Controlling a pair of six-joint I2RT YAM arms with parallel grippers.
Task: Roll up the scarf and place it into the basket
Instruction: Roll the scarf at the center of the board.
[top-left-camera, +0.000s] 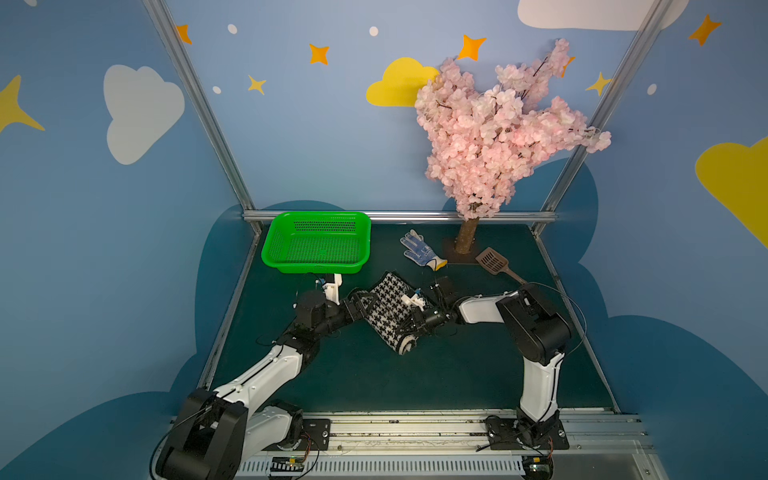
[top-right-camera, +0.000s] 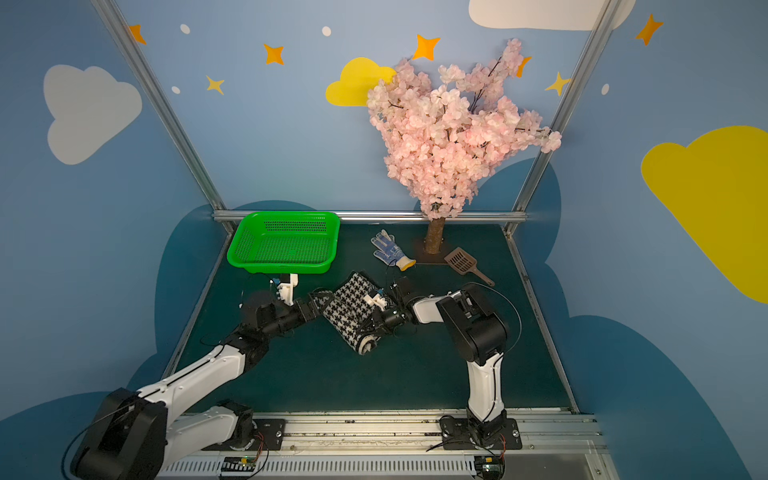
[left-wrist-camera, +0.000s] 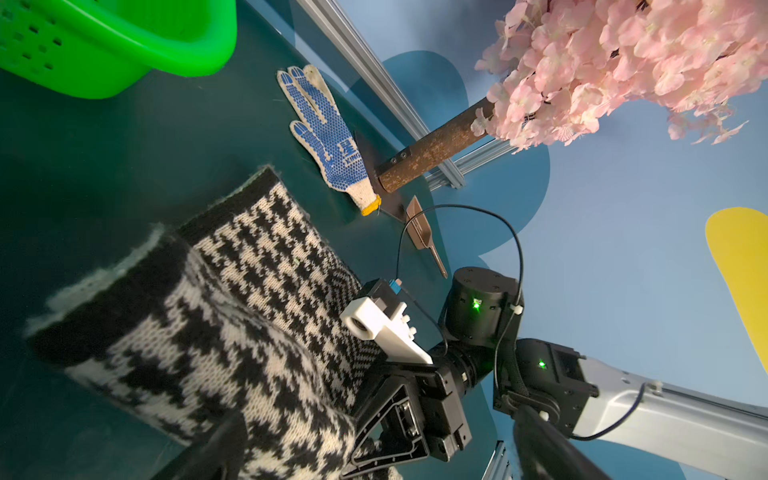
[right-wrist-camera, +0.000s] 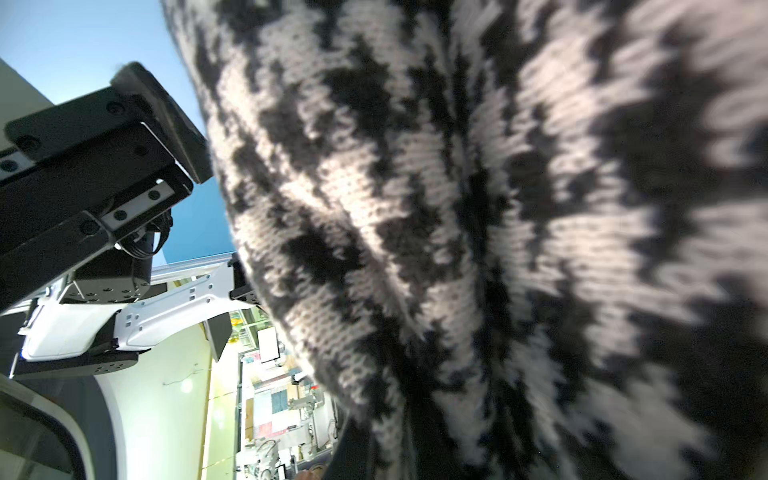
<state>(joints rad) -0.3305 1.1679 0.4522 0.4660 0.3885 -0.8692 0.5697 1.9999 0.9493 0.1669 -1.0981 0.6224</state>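
Although the scarf (top-left-camera: 390, 309) is already partly wound into a thick houndstooth bundle, it is found outside the basket (top-left-camera: 318, 215), just off that basket's robot-facing wall, toward its right-hand corner. Only green perforated mesh is seen inside the basket in both top views, and its floor and walls are shown bare from rim to rim. The bundle is laid aslant. One end is pointed at the basket's corner, and the spiral end, where cream and black layers are shown, is turned away from the basket toward the robot. Whether the bundle is borne by the dark green mat (top-left-camera: 374, 382) or raised off it cannot be told.

The right gripper (top-left-camera: 409, 330) is closed tightly on the scarf at the end farther from the basket. In the right wrist view the larger part is filled by the scarf (right-wrist-camera: 457, 208). The left gripper (top-left-camera: 360, 302) is set at the bundle's edge nearer the basket, its fingers (left-wrist-camera: 220, 444) spread wide with cloth between them. One black pad (right-wrist-camera: 166, 124) is seen against the cloth in the right wrist view, though firm pressing cannot be confirmed.

A white-and-blue dotted glove (top-left-camera: 422, 249) is laid beyond the basket's right end, apart from it. A brown slotted scoop (top-left-camera: 492, 261) and a pink blossom tree (top-left-camera: 465, 239) are placed farther out on that same side.
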